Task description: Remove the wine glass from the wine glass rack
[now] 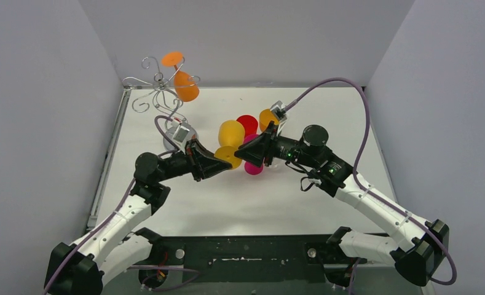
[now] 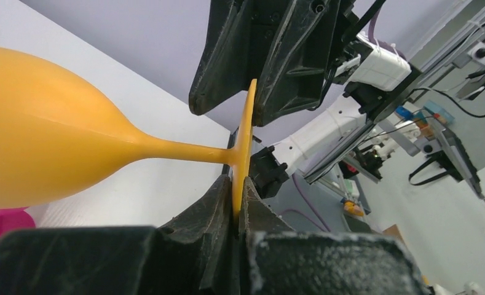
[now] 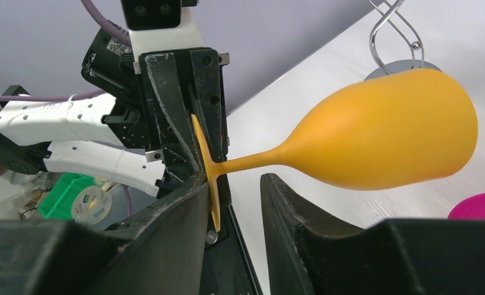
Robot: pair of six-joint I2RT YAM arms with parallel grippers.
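Pinching the wine glass (image 2: 49, 135) by its foot, left jaws clench; right jaws gape astride it.

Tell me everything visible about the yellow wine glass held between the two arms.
The yellow-orange, matte, plastic-looking wine glass has a rounded bowl, thin stem and flat disc foot. It is held sideways, stem slanting. The left end effector clamps the foot's rim; the right end effector straddles the opposite rim, open.

White tabletop (image 1: 338, 117) between grey walls (image 1: 43, 92); red glass (image 1: 247, 123) just beside pink glass (image 1: 254, 166) at mid-table.
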